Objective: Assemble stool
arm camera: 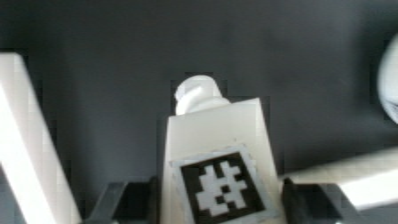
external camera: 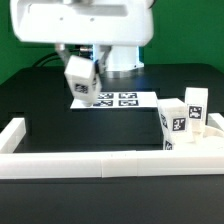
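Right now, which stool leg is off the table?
The leg in the gripper, raised over the black table; the other two sit at the exterior view's right.

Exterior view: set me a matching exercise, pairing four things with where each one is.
Things:
1. white blocky plastic stool leg with a black-and-white square tag
2. thin flat white marker board
3. long white rail
4. cluster of white tagged stool parts

Places:
A. along the black table at its front edge
B. standing at the exterior view's right, beside the rail
C. off the table, clamped in the gripper
D. flat on the table, below the arm

Pairs: 1-C; 2-D; 3-A; 4-B
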